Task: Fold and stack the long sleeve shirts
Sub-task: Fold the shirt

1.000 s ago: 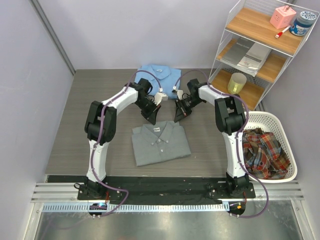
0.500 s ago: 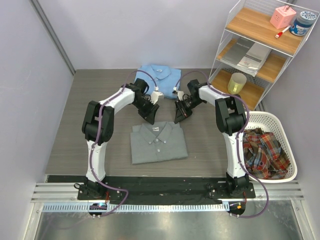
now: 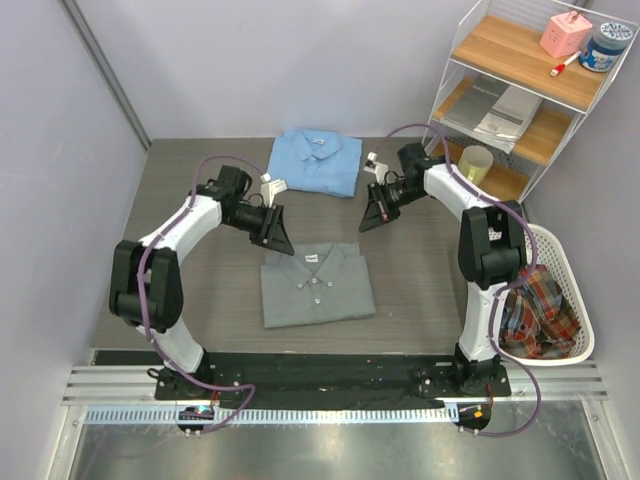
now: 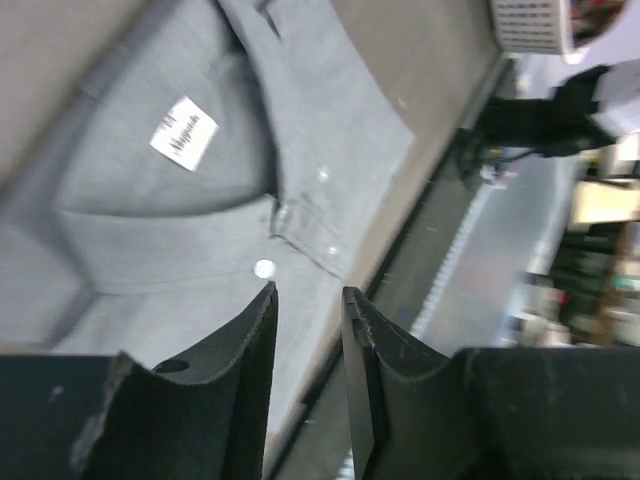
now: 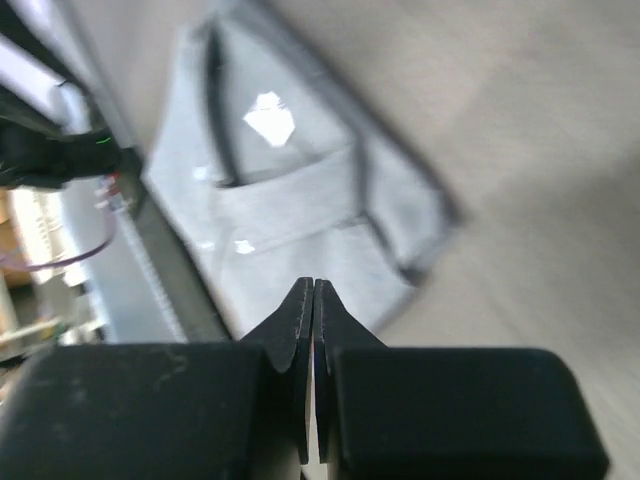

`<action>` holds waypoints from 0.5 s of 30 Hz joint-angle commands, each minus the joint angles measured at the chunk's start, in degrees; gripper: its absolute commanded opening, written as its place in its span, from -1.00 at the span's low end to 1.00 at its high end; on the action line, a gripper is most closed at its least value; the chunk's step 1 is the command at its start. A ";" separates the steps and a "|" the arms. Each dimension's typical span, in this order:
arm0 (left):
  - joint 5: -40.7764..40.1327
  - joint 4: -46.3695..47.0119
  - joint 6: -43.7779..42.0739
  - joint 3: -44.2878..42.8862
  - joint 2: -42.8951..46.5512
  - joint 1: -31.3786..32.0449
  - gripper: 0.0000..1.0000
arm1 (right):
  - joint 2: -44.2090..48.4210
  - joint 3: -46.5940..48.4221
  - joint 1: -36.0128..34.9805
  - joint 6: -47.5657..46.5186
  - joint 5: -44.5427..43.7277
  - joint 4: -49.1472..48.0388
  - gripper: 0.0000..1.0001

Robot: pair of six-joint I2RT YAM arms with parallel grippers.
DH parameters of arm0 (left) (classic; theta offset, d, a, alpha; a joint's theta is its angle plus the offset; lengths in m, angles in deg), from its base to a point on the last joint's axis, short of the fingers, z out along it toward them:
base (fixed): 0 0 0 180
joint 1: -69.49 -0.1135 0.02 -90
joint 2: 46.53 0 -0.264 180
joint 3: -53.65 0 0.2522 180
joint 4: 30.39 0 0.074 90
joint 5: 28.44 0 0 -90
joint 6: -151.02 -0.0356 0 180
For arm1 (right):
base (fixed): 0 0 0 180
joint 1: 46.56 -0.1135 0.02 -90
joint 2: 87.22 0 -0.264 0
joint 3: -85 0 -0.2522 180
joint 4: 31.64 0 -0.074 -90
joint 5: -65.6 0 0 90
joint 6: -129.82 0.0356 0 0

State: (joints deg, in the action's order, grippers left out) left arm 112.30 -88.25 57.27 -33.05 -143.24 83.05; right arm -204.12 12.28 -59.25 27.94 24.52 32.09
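The grey shirt lies folded, collar to the back, on the table's near middle. The light blue shirt lies folded behind it at the back. My left gripper hovers just left of the grey collar, its jaws a little apart and empty. My right gripper hovers to the right of and behind the grey shirt, jaws shut on nothing. The left wrist view shows the grey shirt with its label beyond the left gripper. The right wrist view shows the grey shirt beyond the shut right gripper.
A white basket holding plaid cloth stands at the right edge. A wire shelf rack with a yellow cup stands at the back right. Walls close the left and back sides.
Both grippers have drawn away from the grey shirt's collar, the left one to the left and the right one to the right. The blue shirt now shows fully. The grey shirt lies straighter.
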 commanded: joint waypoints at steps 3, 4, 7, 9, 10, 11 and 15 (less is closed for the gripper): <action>12.11 6.56 10.95 5.36 -7.43 -1.34 -0.24 | -4.29 -8.51 -4.18 6.86 11.98 -5.30 -0.77; 11.75 6.65 10.96 5.36 -8.84 -2.48 -0.25 | -5.00 -9.22 -4.10 9.13 11.46 -7.15 -0.66; 9.74 6.05 10.26 3.78 -15.25 -5.99 -0.18 | -8.69 -9.93 -2.96 11.52 7.07 -13.39 -0.44; 7.11 3.77 6.93 0.10 -20.33 -7.75 -0.14 | -10.09 -10.98 -1.30 15.29 2.95 -17.35 -0.14; 6.31 2.01 5.09 -1.57 -21.84 -8.11 -0.14 | -10.36 -11.16 -0.59 17.92 1.80 -19.63 -0.08; 5.26 -0.27 4.02 -3.24 -23.25 -8.55 -0.14 | -10.36 -11.25 0.03 19.07 0.39 -20.26 0.07; 3.83 -1.69 1.40 -8.25 -23.19 -11.01 -0.06 | -7.12 -11.43 1.96 19.88 -1.21 -20.80 0.26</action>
State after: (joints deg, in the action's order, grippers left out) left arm 118.72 -87.49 63.87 -36.25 -168.68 73.96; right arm -213.74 1.30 -59.66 46.23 35.21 19.48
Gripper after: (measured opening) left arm 0.442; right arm 0.604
